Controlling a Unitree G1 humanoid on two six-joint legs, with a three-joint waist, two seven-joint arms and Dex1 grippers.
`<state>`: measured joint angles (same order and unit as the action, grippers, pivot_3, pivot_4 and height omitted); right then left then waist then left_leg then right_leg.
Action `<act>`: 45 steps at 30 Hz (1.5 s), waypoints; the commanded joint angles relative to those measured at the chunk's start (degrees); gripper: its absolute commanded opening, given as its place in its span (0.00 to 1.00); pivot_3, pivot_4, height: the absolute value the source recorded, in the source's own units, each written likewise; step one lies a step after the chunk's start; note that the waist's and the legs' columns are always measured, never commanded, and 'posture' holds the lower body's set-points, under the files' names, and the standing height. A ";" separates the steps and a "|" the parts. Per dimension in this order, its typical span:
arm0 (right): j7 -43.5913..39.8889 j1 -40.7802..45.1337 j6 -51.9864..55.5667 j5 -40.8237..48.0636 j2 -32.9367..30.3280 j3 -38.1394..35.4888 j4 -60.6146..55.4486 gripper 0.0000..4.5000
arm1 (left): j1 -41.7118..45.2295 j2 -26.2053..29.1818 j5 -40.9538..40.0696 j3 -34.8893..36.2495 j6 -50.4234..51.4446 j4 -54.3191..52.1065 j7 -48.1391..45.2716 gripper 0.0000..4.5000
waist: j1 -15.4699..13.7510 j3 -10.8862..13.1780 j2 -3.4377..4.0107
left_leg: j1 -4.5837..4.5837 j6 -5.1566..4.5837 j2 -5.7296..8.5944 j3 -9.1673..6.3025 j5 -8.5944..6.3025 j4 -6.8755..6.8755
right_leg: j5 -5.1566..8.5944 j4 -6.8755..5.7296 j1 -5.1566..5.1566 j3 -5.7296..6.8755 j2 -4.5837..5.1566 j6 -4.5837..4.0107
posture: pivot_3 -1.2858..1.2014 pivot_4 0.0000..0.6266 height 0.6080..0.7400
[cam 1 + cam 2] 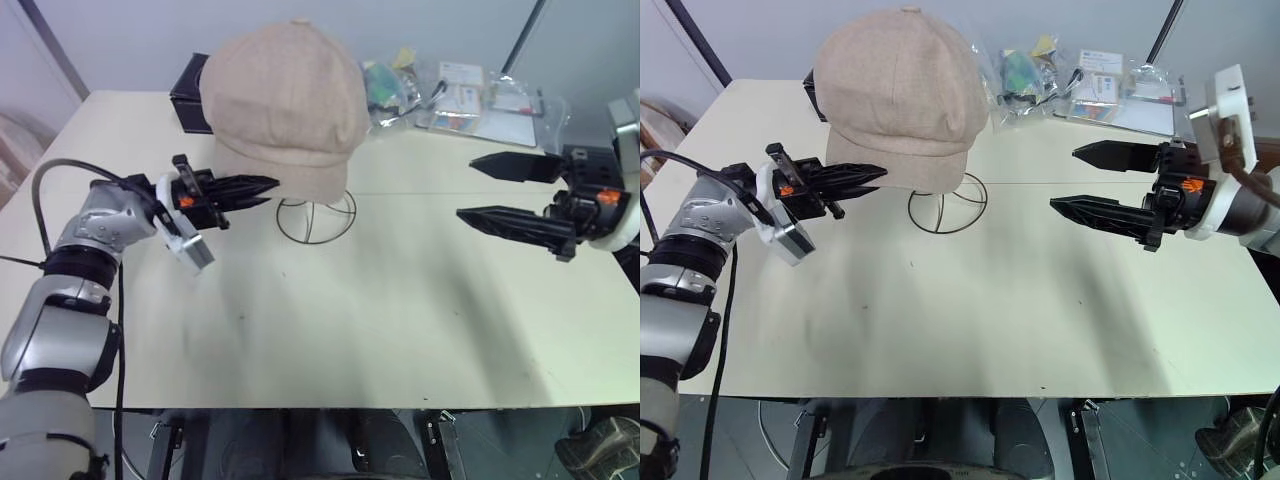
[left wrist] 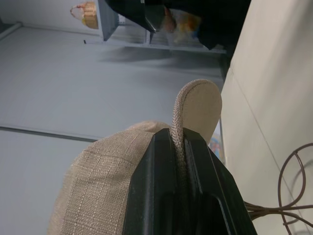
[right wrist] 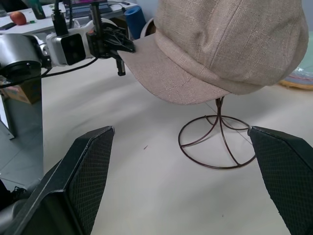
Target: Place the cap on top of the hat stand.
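Note:
The beige cap [image 1: 285,100] rests over the head of the dark wire hat stand [image 1: 315,215], whose stem and ring base [image 3: 217,142] show below it on the table. My left gripper [image 1: 265,187] reaches in level from the left and is shut on the cap's brim [image 2: 195,105], which is pinched between its black fingers [image 2: 146,196]. My right gripper [image 1: 466,187] hovers to the right of the stand, open wide, with nothing between its fingers and well apart from the cap.
A black box [image 1: 190,95] stands behind the cap at the table's far edge. Clear plastic bags of small items [image 1: 450,95] lie at the back right. The cream table [image 1: 350,320] stretches bare toward its front edge.

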<state>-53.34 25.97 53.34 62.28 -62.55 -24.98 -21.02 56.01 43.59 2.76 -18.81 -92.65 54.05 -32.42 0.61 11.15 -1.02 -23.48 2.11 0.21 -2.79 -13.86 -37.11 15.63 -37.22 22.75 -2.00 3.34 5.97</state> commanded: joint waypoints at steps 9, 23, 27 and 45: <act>-1.08 3.09 -1.28 -0.51 -0.37 0.43 1.30 1.00 | -3.01 2.47 -2.23 -1.21 1.55 -1.87 1.99 0.91 | 0.11 0.00 0.00 | 0.00 0.00 -0.01 0.01 0.00 0.01 | 0.00 -0.01 0.02 0.00 0.01 0.00 | 0.52 0.24 1.00; -8.45 9.24 -6.57 -8.11 1.54 8.67 11.36 1.00 | -35.64 18.08 -14.88 13.61 49.69 -47.90 3.52 0.99 | 0.46 0.05 0.07 | 0.01 0.00 -0.13 0.08 0.00 0.10 | 0.00 -0.05 0.11 -0.02 0.15 -0.01 | 0.52 0.24 1.00; -11.24 10.79 -7.93 -10.76 1.93 10.47 15.12 1.00 | -49.99 25.41 -35.74 25.99 82.94 -64.37 2.01 0.99 | 0.44 0.08 0.08 | 0.03 0.00 -0.15 -0.03 -0.01 0.13 | 0.01 -0.05 0.12 -0.03 0.20 -0.02 | 0.52 0.24 1.00; -19.83 21.81 -9.07 -16.95 8.07 16.17 28.39 1.00 | -56.77 25.82 -74.61 70.25 138.06 -67.48 -12.77 0.99 | 0.50 0.24 0.28 | 0.03 0.01 -0.07 0.42 -0.01 0.19 | 0.14 -0.02 0.31 -0.29 0.02 -0.22 | 0.52 0.24 1.00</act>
